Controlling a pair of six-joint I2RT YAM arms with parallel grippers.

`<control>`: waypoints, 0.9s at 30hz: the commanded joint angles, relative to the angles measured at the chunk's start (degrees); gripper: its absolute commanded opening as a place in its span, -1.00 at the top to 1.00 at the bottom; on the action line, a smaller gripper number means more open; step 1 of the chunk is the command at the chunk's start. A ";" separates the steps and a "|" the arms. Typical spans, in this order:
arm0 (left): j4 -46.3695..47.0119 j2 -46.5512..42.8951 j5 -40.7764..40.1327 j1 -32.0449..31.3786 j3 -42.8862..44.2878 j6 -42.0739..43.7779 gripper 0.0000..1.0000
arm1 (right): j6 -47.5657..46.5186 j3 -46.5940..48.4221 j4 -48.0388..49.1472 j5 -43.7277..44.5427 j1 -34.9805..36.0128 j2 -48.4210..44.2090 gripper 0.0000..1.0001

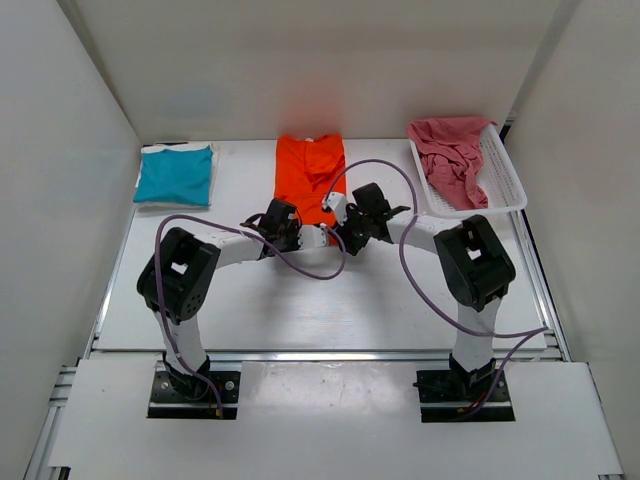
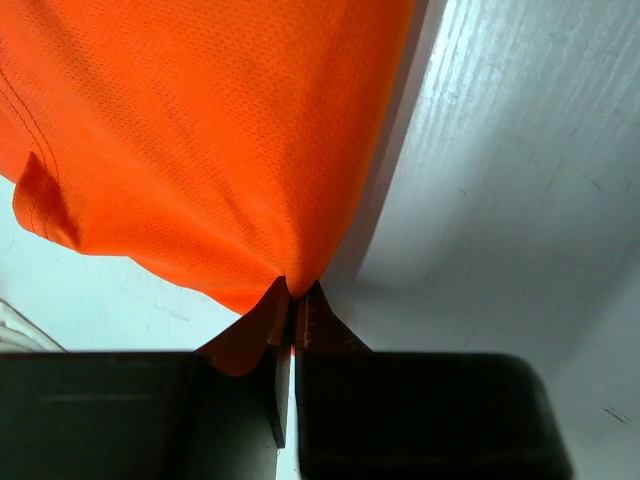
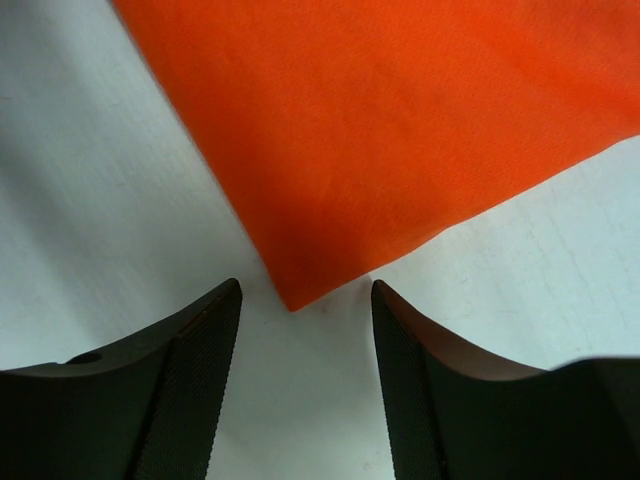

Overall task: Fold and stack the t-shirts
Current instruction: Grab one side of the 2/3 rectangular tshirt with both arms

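Orange t-shirt [image 1: 310, 172]: lies at the middle of the table [image 1: 300, 300], toward the far side. Left gripper [image 2: 292, 305]: jaws clamped together on the shirt's near left corner, with the cloth drawn up into a peak. Right gripper [image 3: 306, 292]: jaws apart on either side of the near right corner, which lies on the table between them. Teal t-shirt [image 1: 175, 178]: folded, far left. Pinkish-red t-shirt [image 1: 450, 155]: crumpled in the white basket [image 1: 505, 185], far right.
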 commanded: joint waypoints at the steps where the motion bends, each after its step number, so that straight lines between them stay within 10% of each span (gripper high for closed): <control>1: 0.11 -1.08 1.86 0.20 0.73 -2.18 0.90 | -0.45 2.67 1.58 2.73 0.42 2.75 -0.16; 11: -1.21 -0.99 3.01 1.08 2.05 -6.13 1.00 | 0.97 3.82 1.76 1.95 0.51 3.98 1.00; 27: -27.13 -16.88 5.73 -1.29 -0.57 -15.81 1.00 | -6.33 -3.55 -15.72 -15.54 2.08 -15.16 1.00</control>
